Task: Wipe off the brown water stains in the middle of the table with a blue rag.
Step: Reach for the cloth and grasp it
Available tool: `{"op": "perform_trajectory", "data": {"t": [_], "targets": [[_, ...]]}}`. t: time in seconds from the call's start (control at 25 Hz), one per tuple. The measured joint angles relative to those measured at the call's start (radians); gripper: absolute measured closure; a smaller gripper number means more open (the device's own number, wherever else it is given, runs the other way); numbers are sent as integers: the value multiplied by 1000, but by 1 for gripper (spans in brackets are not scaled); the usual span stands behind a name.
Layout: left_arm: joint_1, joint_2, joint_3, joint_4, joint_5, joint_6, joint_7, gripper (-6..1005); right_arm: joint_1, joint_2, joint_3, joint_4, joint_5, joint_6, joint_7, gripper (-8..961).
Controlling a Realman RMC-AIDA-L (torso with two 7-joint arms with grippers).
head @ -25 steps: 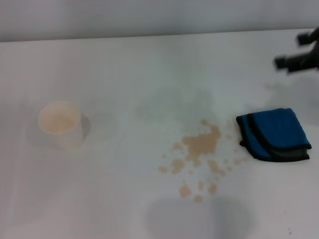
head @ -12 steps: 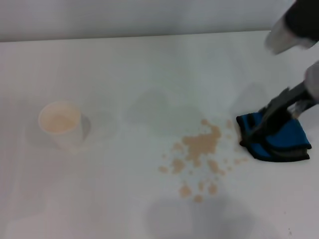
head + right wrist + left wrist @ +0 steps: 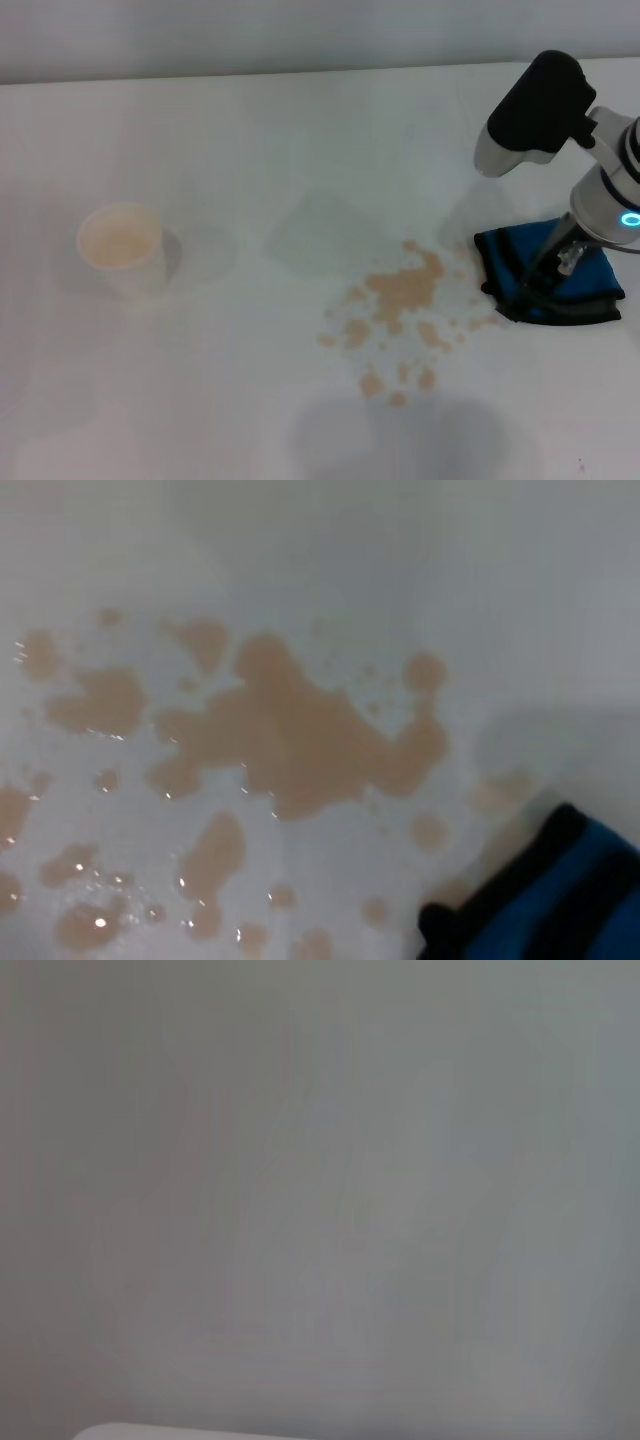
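- While right gripper (image 3: 553, 268) sits down on blue rag (image 3: 585, 285) near right edge of table (image 3: 250, 130), stains not yet touched.
- Change vs 1 s ago: arm then only at far right corner, well above the rag; half a sec ago reaching onto it; now lowered right over rag w/ fingers at its stain-side half.
- Finger state: can't tell. Dark fingers visible against the cloth in head view, but whether closed on it or merely touching not clear; right wrist view shows no fingers.
- Rag apparently same spot & same folded shape as before, so prob. not lifted or dragged yet.
- Brown water stains (image 3: 402, 291) mid-table, just beside rag's inner edge; big blotch plus scattered droplets toward near edge, unchanged. Wrist view: stains (image 3: 290, 735) wet & glossy, rag corner (image 3: 560, 900) close by.
- White cup (image 3: 122, 248) toward left edge, well apart, no part in this.
- Left gripper not in view; left wrist cam shows only blank surface.
- Meaning: approach done, grasp stage in hand. Next prob. pinch cloth, sweep toward table centre.
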Motion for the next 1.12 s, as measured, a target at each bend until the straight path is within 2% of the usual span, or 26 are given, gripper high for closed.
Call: {"op": "perform_trajectory", "data": {"t": [0.4,1.12], "targets": [[-6,0,0,0,1,1,1,120,12,0,-50,77,-25,-19,22,96],[-10,-3,2,-18,14,24,-5,119,34,0,-46,118,-34,-22,33,152]]}}
